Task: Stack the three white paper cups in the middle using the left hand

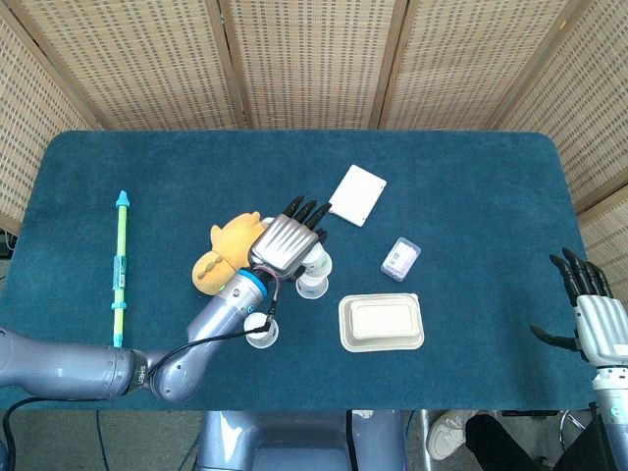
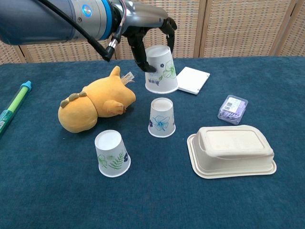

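A paper cup (image 2: 160, 70) is gripped upside down in the left hand (image 2: 148, 28), dark fingers (image 2: 139, 52) wrapped around its sides, and it is held in the air just above the middle cup (image 2: 161, 117). No contact between the two cups is seen in the chest view; a gap shows between the lifted cup's rim and the lower cup's base. From the head view the left hand (image 1: 287, 239) is seen over the middle cup (image 1: 313, 286), with most of the held cup hidden beneath it. The third cup (image 2: 112, 153) is left standing inverted near the front, well apart from the hand. The right hand (image 1: 595, 312) is held off the right edge of the surface (image 1: 471, 186), fingers spread, nothing in it.

The surface is covered in dark blue cloth. A yellow plush (image 2: 93, 106) is laid just left of the middle cup. A lidded takeaway box (image 2: 232, 150) is set to the right, a small clear packet (image 2: 233, 109) behind it, and a flat white box (image 2: 190, 79) further back. A green bubble wand is laid at the far left. Woven screens (image 1: 314, 59) are stood behind the surface.
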Action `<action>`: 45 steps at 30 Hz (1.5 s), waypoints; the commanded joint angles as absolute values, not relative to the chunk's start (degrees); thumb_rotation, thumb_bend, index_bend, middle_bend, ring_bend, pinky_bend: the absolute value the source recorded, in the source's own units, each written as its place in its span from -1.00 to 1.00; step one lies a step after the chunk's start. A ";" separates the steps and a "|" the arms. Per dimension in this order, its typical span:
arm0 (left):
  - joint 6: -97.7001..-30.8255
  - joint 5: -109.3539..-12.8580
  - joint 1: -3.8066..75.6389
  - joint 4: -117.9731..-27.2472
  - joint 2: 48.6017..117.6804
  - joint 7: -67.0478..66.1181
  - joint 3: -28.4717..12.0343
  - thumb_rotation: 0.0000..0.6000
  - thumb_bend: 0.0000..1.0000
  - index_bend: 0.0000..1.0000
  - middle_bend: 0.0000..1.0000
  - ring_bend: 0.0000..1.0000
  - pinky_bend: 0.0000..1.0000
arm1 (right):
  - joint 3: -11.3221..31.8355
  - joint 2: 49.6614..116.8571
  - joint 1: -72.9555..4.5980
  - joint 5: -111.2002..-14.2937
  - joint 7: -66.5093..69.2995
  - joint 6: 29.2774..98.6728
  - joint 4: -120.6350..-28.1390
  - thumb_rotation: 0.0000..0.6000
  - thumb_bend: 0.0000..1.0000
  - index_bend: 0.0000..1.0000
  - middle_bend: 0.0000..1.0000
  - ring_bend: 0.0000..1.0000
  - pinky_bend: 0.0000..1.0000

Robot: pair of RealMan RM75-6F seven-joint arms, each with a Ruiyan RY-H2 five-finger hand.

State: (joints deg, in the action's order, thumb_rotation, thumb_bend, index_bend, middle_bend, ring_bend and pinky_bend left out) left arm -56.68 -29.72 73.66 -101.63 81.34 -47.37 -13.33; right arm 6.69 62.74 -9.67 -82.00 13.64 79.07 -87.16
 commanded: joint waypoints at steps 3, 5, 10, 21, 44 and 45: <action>-55.94 -29.26 74.06 -99.78 83.38 -47.27 -11.67 1.00 -0.33 -0.20 -1.00 -1.00 -0.96 | 6.77 62.82 -9.71 -82.05 13.35 79.14 -87.29 1.00 -0.87 -1.00 -1.00 -1.00 -0.96; -55.78 -29.18 74.20 -99.36 83.82 -47.20 -11.25 1.00 -0.33 -0.20 -1.00 -1.00 -0.96 | 6.82 62.83 -9.72 -81.98 13.37 79.13 -87.30 1.00 -0.87 -1.00 -1.00 -1.00 -0.96; -55.56 -28.63 74.78 -98.05 84.93 -47.29 -10.62 1.00 -0.33 -0.20 -1.00 -1.00 -0.97 | 6.88 62.81 -9.77 -81.83 13.68 78.87 -87.10 1.00 -0.87 -1.00 -1.00 -1.00 -0.96; -56.17 -28.44 75.84 -93.52 88.47 -47.71 -9.70 1.00 -0.33 -0.21 -1.00 -1.00 -0.97 | 6.99 62.70 -9.54 -81.92 14.31 79.23 -86.90 1.00 -0.87 -1.00 -1.00 -1.00 -0.96; -59.32 -41.26 68.72 -105.44 79.93 -40.33 -7.09 1.00 -0.47 -0.64 -1.00 -1.00 -1.00 | 7.08 63.10 -9.95 -81.17 13.02 78.03 -86.89 1.00 -0.87 -1.00 -1.00 -1.00 -0.96; -59.72 -43.13 67.84 -106.66 78.89 -39.83 -6.38 1.00 -0.47 -0.62 -1.00 -1.00 -1.00 | 7.09 63.10 -9.97 -81.10 12.93 77.95 -86.91 1.00 -0.87 -1.00 -1.00 -1.00 -0.96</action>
State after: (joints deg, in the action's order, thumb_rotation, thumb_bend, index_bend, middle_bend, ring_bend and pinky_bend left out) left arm -58.18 -38.54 70.47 -102.88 82.04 -41.75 -8.12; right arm 7.09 63.10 -9.96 -81.12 12.94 77.97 -86.91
